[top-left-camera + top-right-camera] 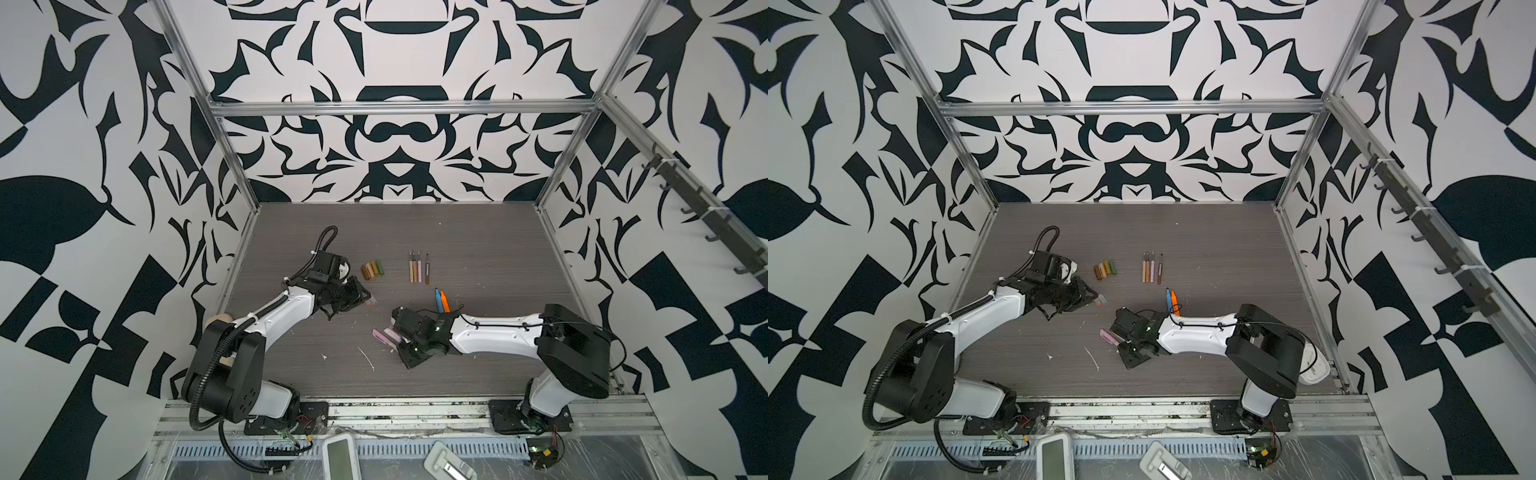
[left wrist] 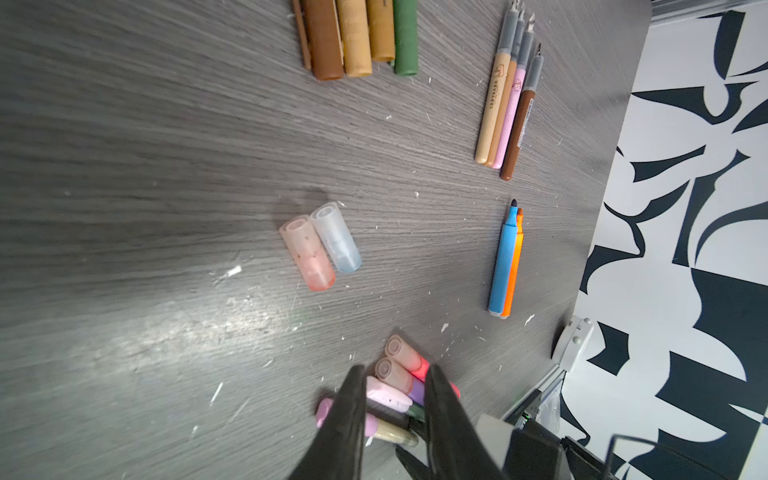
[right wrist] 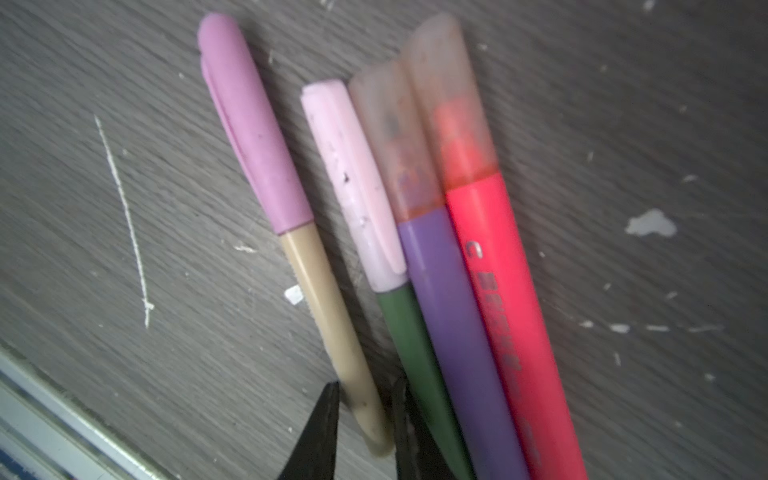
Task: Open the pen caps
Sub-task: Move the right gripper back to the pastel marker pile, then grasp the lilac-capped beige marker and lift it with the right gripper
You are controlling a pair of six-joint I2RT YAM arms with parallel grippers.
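Observation:
Several capped pens (image 3: 449, 324) lie side by side near the table's front: a beige one (image 3: 328, 316) with a pink cap (image 3: 253, 124), then green, purple and red ones. My right gripper (image 3: 367, 384) is closing on the beige pen's tail end, which still rests on the table (image 1: 478, 249). Both top views show this cluster (image 1: 388, 336) (image 1: 1111, 336). My left gripper (image 2: 395, 374) hangs open and holds nothing, just left of two loose translucent caps (image 2: 322, 245) (image 1: 370, 302). Farther back, a row of brown, gold and green caps (image 1: 372, 269) (image 2: 357, 37) lies on the table.
Several uncapped thin pens (image 1: 419, 268) (image 2: 507, 108) lie at the back centre. An uncapped blue and orange marker pair (image 1: 441, 300) (image 2: 505, 266) lies beside my right forearm. White scraps (image 1: 368, 359) litter the table. Metal frame rails (image 1: 415, 409) border it.

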